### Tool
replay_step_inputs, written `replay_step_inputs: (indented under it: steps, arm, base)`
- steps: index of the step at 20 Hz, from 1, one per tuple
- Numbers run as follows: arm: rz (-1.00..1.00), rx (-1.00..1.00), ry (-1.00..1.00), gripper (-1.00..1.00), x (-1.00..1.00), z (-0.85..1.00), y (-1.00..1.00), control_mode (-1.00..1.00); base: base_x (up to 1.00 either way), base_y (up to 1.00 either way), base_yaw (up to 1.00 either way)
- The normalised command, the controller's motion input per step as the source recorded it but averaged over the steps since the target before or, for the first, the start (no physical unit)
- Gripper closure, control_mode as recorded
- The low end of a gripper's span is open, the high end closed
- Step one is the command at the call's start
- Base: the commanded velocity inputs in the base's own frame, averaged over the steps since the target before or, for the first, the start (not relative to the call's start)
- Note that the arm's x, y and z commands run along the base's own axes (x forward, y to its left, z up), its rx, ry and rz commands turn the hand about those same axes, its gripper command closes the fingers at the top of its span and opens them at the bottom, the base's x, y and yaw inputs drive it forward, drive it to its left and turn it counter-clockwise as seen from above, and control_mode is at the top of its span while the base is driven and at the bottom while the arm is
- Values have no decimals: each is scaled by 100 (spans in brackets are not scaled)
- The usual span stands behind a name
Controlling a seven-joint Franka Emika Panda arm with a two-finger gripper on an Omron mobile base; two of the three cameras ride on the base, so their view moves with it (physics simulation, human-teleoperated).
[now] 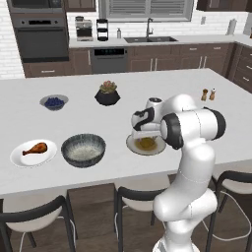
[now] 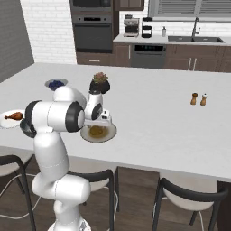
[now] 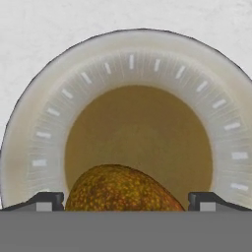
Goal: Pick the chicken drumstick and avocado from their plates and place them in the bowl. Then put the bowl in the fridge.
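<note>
We see the hand [image 2: 103,121] low over the beige-rimmed plate [image 2: 108,133] on the counter [image 2: 153,122]. The chicken drumstick [image 2: 14,116] lies on the white plate [image 2: 3,121], far left.

counter [image 1: 147,91] | plates [image 1: 19,158] [image 1: 133,145] | bowl [image 1: 83,149] | blueberry bowl [image 1: 53,102] | plant pot [image 1: 107,96] | shakers [image 1: 208,94]

Avocado [image 3: 122,189] sits on the beige-rimmed plate [image 3: 44,147], speckled olive-brown. Drumstick [image 1: 35,147] lies on the white plate [image 1: 22,160] — ribbed grey bowl [image 1: 83,149] between the two plates, empty.
</note>
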Motion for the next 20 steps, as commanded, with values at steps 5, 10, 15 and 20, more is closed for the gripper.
replay_step_inputs:
  steps: [5, 10, 15, 20]
  arm:
    - [3, 0, 0, -100, 0, 5, 0, -100]
    - [0, 1, 0, -100, 0, 42, 0, -100]
    - [0, 1, 0, 100, -1, 27, 6, -100]
    - [1, 0, 0, 100, -17, 40, 34, -100]
  base:
    - [0, 0, 0]
    - [0, 0, 0]
    - [0, 0, 0]
    - [0, 0, 0]
